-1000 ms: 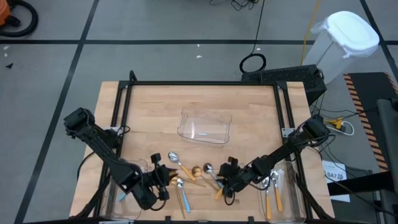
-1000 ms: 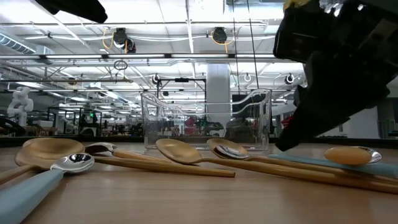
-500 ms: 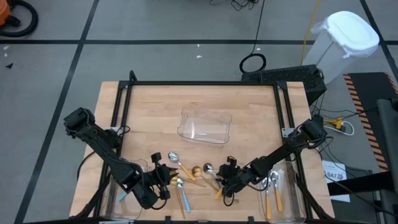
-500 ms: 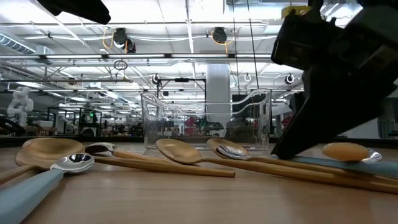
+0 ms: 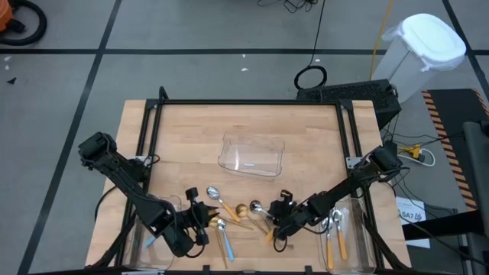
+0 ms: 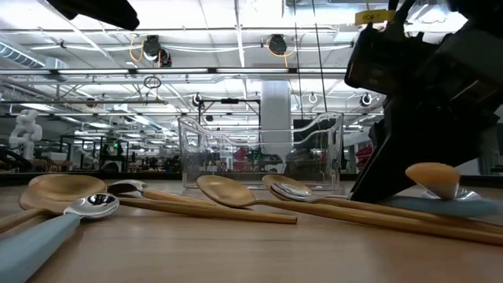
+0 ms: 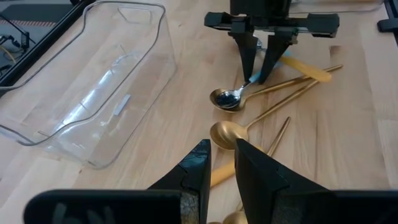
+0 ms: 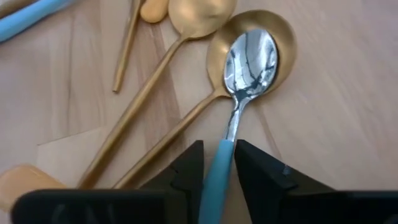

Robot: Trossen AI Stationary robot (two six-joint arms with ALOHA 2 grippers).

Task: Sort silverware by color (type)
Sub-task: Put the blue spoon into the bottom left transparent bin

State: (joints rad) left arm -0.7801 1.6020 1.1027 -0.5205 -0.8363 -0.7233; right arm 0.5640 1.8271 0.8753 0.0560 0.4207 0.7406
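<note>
I have a blue-handled spoon (image 8: 245,68) in the pile at the counter's (image 5: 244,130) near edge, its bowl resting in a gold spoon (image 8: 214,53). My right gripper (image 8: 217,165) fingers straddle its handle, narrowing but, I judge, not yet clamped. Next: grip, lift, carry to a tray. Left gripper (image 7: 219,165) waits nearby, fingers nearly together, empty.

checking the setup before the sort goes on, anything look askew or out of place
Unsorted spoons lie crossed in a heap on the table. One blue-handled spoon rests with its bowl inside a gold spoon's bowl, while the right gripper straddles its handle. The clear tray sits slightly skewed.
</note>
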